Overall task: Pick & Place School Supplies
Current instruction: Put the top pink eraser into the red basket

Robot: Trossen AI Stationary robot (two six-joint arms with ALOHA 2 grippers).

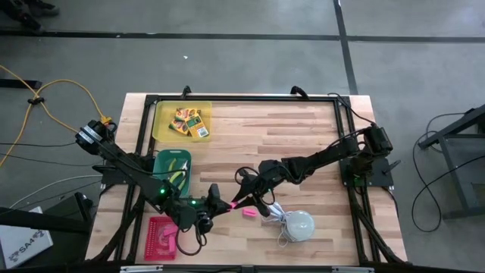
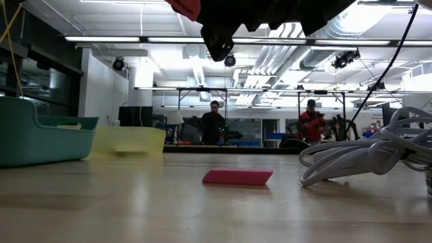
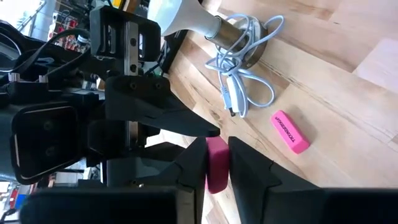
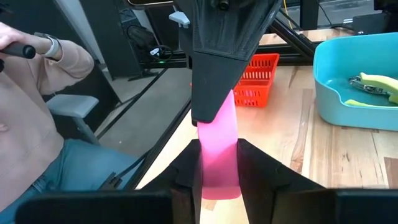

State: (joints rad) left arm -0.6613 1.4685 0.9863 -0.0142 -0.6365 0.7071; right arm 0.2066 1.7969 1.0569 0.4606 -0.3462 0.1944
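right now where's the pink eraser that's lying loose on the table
In the high view the loose pink eraser lies on the wood near the table's front edge, just left of the coiled white cord, below the two meeting grippers.

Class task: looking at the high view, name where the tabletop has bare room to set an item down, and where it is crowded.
Bare wood lies right of the yellow tray, across the table's far middle and right side. Crowded: the near middle, where the left gripper and right gripper meet on a pink eraser, beside a loose eraser and the white dome. The green bin and red basket fill the left edge.
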